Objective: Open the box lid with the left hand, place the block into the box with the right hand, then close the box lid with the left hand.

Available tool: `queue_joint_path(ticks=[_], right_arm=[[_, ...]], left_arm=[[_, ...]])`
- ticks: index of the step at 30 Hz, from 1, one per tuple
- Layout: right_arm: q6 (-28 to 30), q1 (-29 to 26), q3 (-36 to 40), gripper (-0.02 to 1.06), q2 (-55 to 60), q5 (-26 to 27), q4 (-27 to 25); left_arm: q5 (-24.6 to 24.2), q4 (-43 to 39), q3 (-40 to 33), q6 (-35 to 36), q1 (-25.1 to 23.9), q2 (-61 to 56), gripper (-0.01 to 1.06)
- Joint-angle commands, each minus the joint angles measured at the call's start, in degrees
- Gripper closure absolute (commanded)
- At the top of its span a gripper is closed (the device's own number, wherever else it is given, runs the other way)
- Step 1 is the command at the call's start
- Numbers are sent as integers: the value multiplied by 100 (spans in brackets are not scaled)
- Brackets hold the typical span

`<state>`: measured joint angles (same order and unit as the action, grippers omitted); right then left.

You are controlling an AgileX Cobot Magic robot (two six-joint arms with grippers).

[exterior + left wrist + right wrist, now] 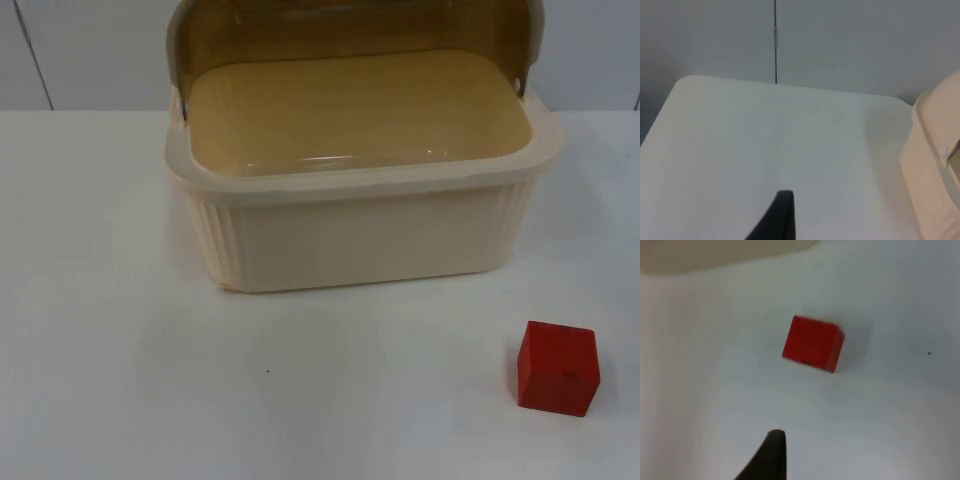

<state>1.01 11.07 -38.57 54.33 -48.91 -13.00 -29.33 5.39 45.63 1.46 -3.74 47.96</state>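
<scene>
A cream box with ribbed walls stands at the table's middle back. Its cream lid is swung up and back, so the tan inside lies open with nothing in it. A red block rests on the table to the front right of the box. In the right wrist view my right gripper hovers over the table, with the red block ahead of it and apart. My left gripper hangs over bare table to the left of the box, not touching it.
The white table ends at a grey partition wall behind the box. The left wrist view takes in a rounded table corner and its edge. The box's wall lies beyond the block in the right wrist view.
</scene>
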Motion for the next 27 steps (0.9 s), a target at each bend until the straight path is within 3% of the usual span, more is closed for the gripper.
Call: queue_joint_path(ticks=[1,4,6,7,10,12,16,20,27], right_arm=[[210,435,32,0,282,228,198],[559,1251,-298,0,1105,367,768],[711,1345,-505,0,1312,367,874],[1035,1381,-739,0,1563,288,890],[2944,1353,-1415,0,2262,-305,642],[3263,1329,-1635,0,2479,-442,627],[3551,1287,-2037,0,2991,-483,664],[3578,1287,-2022,0,3545,33,973],[4050,1287,-2022,0,3978,303,973]], left_arm=[[11,-11,-32,58,56,7,0],[11,-58,-32,58,56,7,0],[11,-73,-32,58,56,7,0],[11,-94,-32,58,56,7,0],[11,-169,-32,58,56,7,0],[11,-175,-32,58,56,7,0],[11,-175,-32,58,56,7,0],[11,-192,-32,58,56,7,0],[11,-192,-32,58,56,7,0]])
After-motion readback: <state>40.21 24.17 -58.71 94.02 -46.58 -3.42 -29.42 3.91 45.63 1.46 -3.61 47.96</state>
